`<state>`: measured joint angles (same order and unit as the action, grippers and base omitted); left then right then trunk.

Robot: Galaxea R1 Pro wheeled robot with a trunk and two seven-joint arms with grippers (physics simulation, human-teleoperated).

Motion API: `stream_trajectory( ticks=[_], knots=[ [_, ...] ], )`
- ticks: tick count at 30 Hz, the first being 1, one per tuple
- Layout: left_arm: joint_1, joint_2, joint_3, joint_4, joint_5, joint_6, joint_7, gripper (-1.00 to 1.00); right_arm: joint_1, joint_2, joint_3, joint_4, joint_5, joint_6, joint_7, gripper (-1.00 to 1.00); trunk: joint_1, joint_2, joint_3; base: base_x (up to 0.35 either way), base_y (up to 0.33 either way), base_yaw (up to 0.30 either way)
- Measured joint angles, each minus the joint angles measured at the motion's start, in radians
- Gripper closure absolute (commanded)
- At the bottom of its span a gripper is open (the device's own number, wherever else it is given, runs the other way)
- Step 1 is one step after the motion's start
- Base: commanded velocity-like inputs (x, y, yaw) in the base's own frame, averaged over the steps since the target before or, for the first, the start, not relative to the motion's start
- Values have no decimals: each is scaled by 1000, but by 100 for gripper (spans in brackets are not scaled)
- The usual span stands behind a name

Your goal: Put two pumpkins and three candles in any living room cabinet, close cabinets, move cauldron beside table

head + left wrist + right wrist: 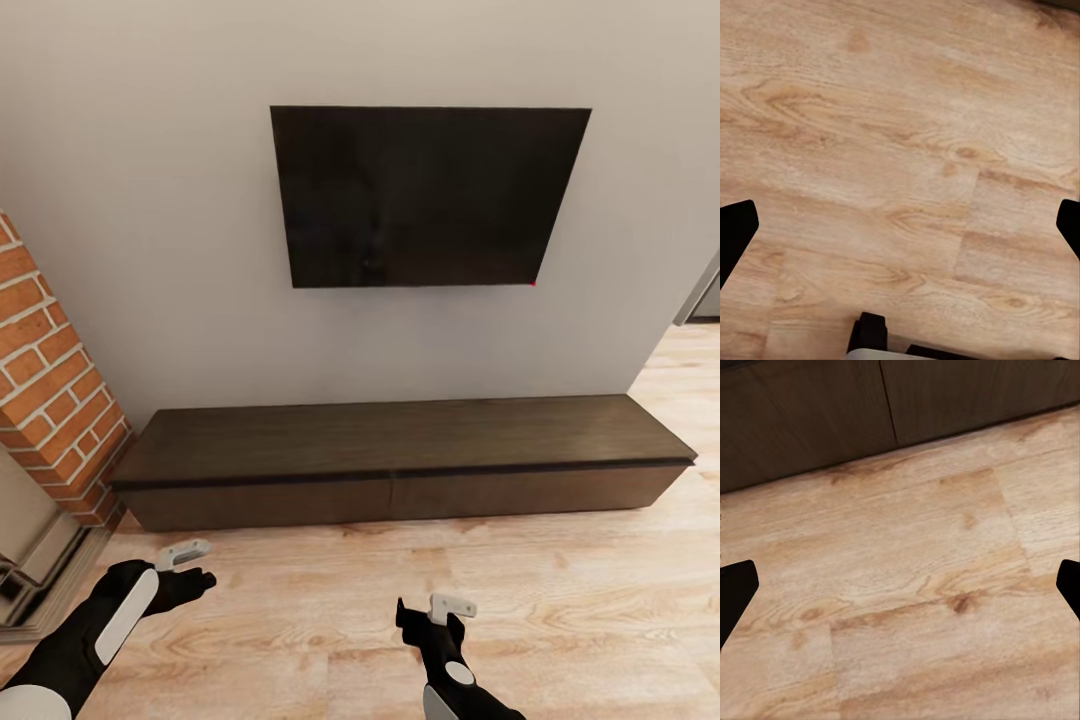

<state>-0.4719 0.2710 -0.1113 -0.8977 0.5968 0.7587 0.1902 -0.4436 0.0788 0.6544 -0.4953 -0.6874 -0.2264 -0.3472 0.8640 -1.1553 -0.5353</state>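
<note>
Left claw (190, 565): at 7 o'clock in the head view, spread wide over the wood floor (560, 600), holding nothing; in its wrist view the two dark fingertips (735, 232) sit far apart with only floorboards between them.
Right claw (440, 612): at 6 o'clock in the head view, also wide open and empty, touching nothing; its fingertips (735, 596) frame bare floor.
Cabinet (400, 455): long dark-brown unit against the wall at centre, both flat fronts flush and closed; its top surface bare.
Cabinet fronts, right wrist view (810, 420): two panels meeting at a thin seam, just beyond the floor.
Television (425, 195): black screen on the wall at 12 o'clock above the cabinet.
Brick fireplace (50, 400): at 9 o'clock, beside the cabinet's end.
</note>
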Motion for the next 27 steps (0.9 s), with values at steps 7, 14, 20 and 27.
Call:
stream_trajectory(
  ticks=[7,14,20,27],
  knots=[
    [0,-1,0,0,0,15,0,-100,0,0,-5,-10,-16,-73,16,-100,27,-49,-22,0,0,0],
    [0,-3,1,-13,7,84,-2,-100,0,-5,-153,-117,-128,-75,251,-100,54,-98,-44,0,0,0],
    [0,-7,-1,-16,36,95,-1,-100,0,-7,-267,-127,-292,-61,523,-100,77,-140,-63,0,0,0],
    [0,-11,1,-16,42,97,1,-100,0,-3,-287,-125,-325,-70,569,-100,104,-189,-85,0,0,0]
  ],
)
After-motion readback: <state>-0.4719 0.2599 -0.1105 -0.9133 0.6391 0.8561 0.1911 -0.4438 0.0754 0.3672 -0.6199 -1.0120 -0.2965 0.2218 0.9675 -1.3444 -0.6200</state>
